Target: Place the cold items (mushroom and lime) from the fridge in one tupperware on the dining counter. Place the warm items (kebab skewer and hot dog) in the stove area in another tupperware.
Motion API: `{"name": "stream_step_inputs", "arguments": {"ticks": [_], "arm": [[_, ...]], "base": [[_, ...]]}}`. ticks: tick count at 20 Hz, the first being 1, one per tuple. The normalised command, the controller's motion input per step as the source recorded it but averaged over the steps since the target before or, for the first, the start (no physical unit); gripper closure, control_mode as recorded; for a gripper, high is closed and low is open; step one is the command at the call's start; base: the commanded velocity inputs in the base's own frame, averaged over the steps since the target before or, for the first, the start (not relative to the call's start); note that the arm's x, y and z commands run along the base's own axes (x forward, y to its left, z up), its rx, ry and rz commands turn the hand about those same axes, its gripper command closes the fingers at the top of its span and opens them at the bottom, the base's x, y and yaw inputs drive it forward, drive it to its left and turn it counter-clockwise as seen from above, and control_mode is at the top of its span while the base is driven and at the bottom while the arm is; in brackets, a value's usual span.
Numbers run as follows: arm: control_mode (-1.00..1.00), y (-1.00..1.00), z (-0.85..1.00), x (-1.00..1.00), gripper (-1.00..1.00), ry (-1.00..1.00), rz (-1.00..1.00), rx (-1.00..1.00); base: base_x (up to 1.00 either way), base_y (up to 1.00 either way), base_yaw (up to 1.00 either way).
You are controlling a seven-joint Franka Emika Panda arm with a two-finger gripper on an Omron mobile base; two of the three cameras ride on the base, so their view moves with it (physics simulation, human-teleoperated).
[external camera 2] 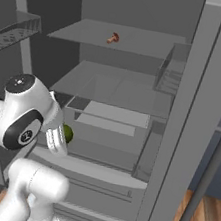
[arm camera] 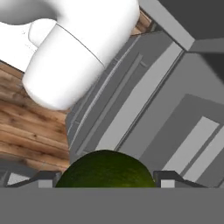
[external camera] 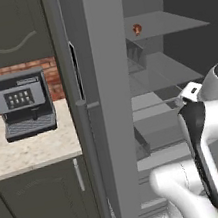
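Note:
A small brown mushroom (external camera: pixel 137 29) (external camera 2: pixel 113 38) lies on an upper shelf of the open fridge. The dark green lime (external camera 2: pixel 68 133) (arm camera: pixel 105 169) sits between my gripper's two finger tips, in front of the fridge's lower shelves. My gripper (arm camera: pixel 105 181) (external camera 2: pixel 63 138) is shut on the lime, with a dark tip against each side of it. The hand hangs low at the fridge's left side in the right base view. The kebab skewer, hot dog and tupperware are out of view.
The fridge door (external camera: pixel 105 106) stands open between the arm and a counter (external camera: pixel 32 152) carrying a coffee machine (external camera: pixel 23 103). The other door (external camera 2: pixel 192 120) and its handle (external camera 2: pixel 204 188) stand on the right. Glass shelves (external camera 2: pixel 120 91) and drawers fill the fridge. Wooden floor lies below.

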Motion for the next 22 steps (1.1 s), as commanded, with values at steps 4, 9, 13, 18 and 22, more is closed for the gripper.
{"name": "stream_step_inputs", "arguments": {"ticks": [4, 9, 13, 18, 22], "arm": [[-1.0, 0.0, -0.3, -0.34, 1.0, -0.03, 0.1, -0.1], [-1.0, 0.0, -0.18, -0.51, 1.0, -0.08, 0.04, -0.08], [1.0, 0.0, -0.1, -0.49, 1.0, -0.08, 0.01, -0.04], [1.0, 0.0, 0.0, 0.0, 1.0, 0.0, 0.0, 0.0], [1.0, 0.0, 0.0, 0.0, 1.0, 0.0, 0.0, 0.0]], "base": [[0.0, 0.0, 0.0], [0.0, 0.0, 0.0], [-0.21, 0.0, -0.01], [-0.83, -0.03, -0.25], [-0.66, -0.17, -0.42]]}}
